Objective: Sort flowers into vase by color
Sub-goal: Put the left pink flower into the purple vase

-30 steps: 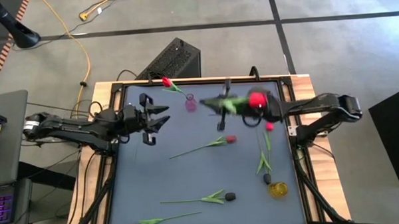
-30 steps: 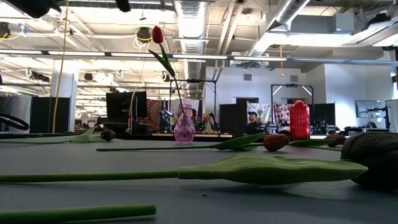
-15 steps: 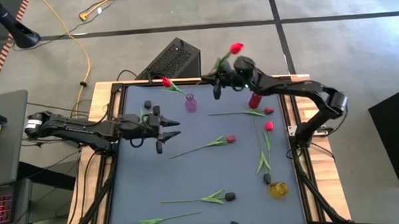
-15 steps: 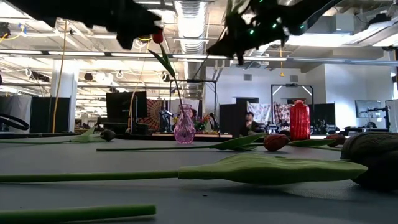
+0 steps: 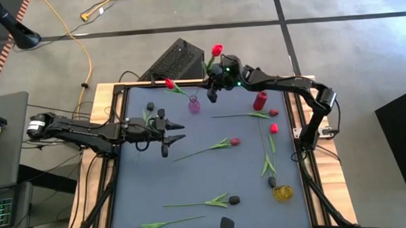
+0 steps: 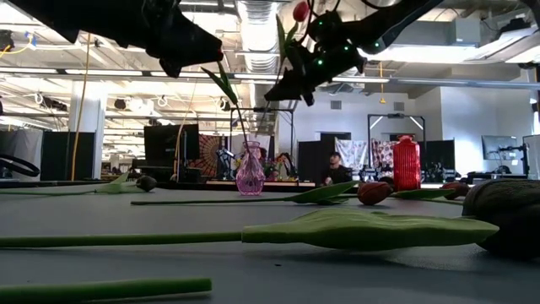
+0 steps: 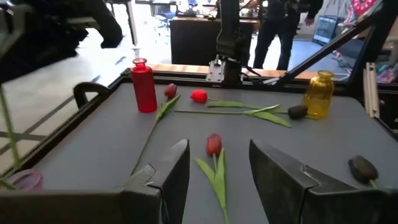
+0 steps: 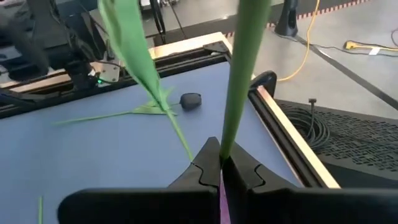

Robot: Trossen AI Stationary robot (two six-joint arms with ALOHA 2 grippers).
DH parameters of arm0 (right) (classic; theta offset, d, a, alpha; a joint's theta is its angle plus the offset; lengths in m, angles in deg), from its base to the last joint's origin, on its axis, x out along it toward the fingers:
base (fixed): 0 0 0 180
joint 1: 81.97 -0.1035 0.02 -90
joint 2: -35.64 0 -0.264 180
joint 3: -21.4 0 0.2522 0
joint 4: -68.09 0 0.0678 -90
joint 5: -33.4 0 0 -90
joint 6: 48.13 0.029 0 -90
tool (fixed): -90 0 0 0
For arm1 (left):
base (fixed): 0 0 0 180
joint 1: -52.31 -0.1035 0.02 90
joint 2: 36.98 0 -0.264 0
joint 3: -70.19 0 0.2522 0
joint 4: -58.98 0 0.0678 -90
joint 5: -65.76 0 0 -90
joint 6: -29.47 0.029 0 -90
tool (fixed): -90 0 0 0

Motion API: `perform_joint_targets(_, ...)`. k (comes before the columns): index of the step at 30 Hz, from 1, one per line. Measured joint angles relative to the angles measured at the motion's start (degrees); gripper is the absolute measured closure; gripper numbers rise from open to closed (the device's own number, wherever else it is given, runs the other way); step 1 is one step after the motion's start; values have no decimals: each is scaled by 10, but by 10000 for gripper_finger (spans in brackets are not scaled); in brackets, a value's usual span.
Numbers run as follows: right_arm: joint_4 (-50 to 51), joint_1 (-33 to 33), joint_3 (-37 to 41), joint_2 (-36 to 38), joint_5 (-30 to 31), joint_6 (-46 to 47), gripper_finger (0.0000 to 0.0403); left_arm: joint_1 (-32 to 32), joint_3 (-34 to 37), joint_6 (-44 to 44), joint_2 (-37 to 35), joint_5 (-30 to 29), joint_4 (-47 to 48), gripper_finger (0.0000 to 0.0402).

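My right gripper (image 5: pixel 212 92) hovers high over the table's far edge, beside the pink vase (image 5: pixel 194 106), and is shut on a red tulip (image 5: pixel 217 50). That vase stands upright and has one red tulip (image 5: pixel 169 83) in it. My left gripper (image 5: pixel 174 129) is open above the table's middle left; in the left wrist view its fingers stand either side of a red tulip (image 7: pixel 214 144) lying flat, apart from it. Red, maroon and black tulips lie scattered on the mat. A red vase (image 5: pixel 260 100) and a yellow vase (image 5: pixel 282 192) stand on the right. My right gripper (image 8: pixel 221 163) pinches the thin green stem (image 8: pixel 231 127) of the red tulip between its two fingertips, low on the stem. The tulip is lifted clear and rises above the fingers, with its head (image 6: pixel 300 10) on top and a leaf (image 8: pixel 134 53) spreading to one side.
A black tulip (image 5: pixel 149 106) lies near the far left corner, and two more (image 5: pixel 234 200) (image 5: pixel 272 182) near the near right. A maroon one (image 5: pixel 274 113) lies by the red vase. A raised frame (image 5: pixel 118 96) borders the mat. People stand beyond the table.
My right gripper has come down from beside the red vase and swung toward the table's left along the far edge, to the pink vase, with the red tulip lifted clear and turned head up. My left gripper has moved a little toward the table's right and near side.
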Motion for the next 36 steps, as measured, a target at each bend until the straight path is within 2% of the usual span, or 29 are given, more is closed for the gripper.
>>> perform_joint_targets(14,0,-8,1,0,4,0,375,-2,0,-2,0,-9,-3,247)
perform_joint_targets(22,-12,-12,1,-35,4,4,374,-2,0,-4,0,-9,-3,247)
perform_joint_targets(29,-12,-11,1,-36,5,4,373,-2,0,-3,0,-9,-3,247)
perform_joint_targets(36,-12,-12,1,-36,1,2,345,-2,0,-2,0,-9,-3,247)
